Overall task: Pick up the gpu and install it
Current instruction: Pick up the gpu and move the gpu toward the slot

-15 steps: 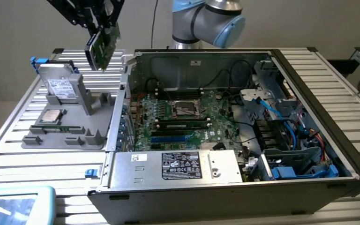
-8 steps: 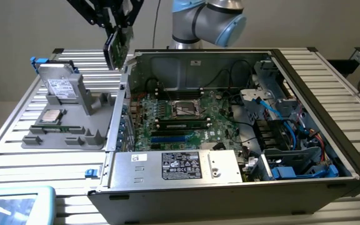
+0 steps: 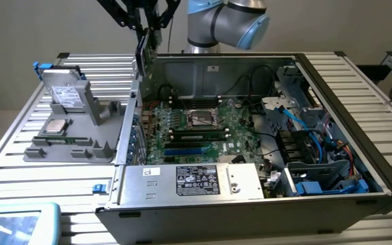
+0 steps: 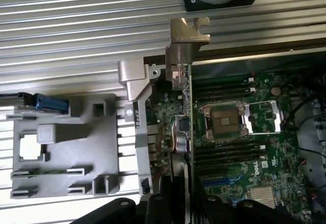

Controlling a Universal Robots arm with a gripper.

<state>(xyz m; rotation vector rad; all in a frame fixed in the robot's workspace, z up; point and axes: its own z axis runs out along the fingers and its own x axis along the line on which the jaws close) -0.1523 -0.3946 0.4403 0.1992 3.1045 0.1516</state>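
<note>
Exterior view's left: hard drive upright in grey fixture, white label print unreadable; processor chip flat beside it. Gripper fingers clamped partway closed on gpu; card edge-on, silver bracket outward, held in air over computer case wall nearest fixture. Motherboard carries white DELL mark. Power supply has black label, text illegible.
</note>
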